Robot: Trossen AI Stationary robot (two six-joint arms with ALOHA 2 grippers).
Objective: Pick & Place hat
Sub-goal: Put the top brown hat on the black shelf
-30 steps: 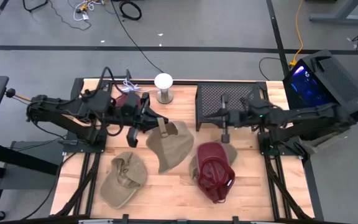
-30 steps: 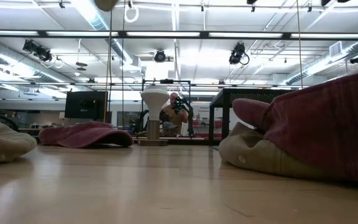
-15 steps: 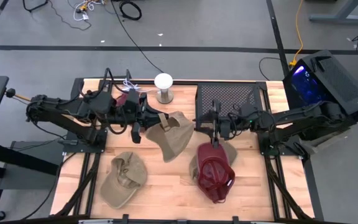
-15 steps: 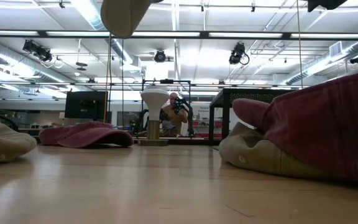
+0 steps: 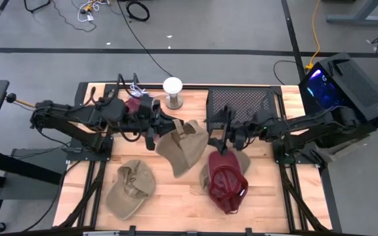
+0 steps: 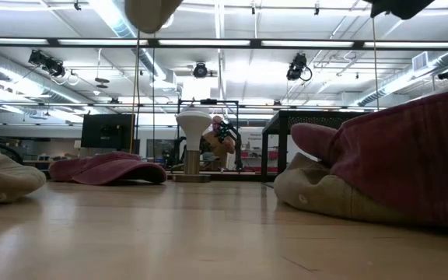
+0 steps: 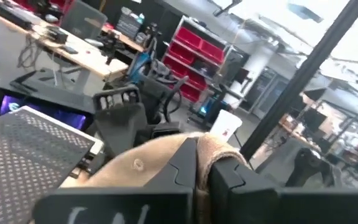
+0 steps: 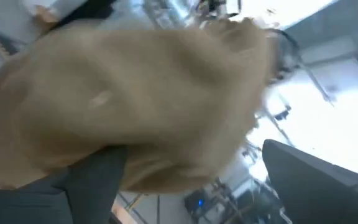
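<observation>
My left gripper [image 5: 159, 128] is shut on a tan hat [image 5: 184, 148] and holds it above the middle of the table. The hat's lowest part shows at the top of the low view [image 6: 151, 11]. My right gripper [image 5: 218, 138] is open right at the hat's right edge. In its wrist view the tan hat [image 8: 142, 93] fills the space ahead of the spread fingers [image 8: 98, 180]. I cannot tell whether they touch it. My left gripper pinches the tan hat's left edge [image 7: 211, 160] between its two shut fingers; the cloth bunches up between them. The fingers come in about level from the table's left. The hat is lifted clear of the table and droops away from the fingers toward the near edge.
A second tan hat [image 5: 131, 189] lies near the front left. A maroon hat [image 5: 228, 183] lies on another tan hat [image 5: 206, 172] at the front right. Another maroon hat [image 5: 134, 105], a white stand [image 5: 172, 92] and a black mesh tray [image 5: 241, 107] stand at the back.
My right gripper has moved toward the table's left, up to the held hat's right edge. My left gripper has shifted a little toward the right with the tan hat, which stays lifted clear of the table.
</observation>
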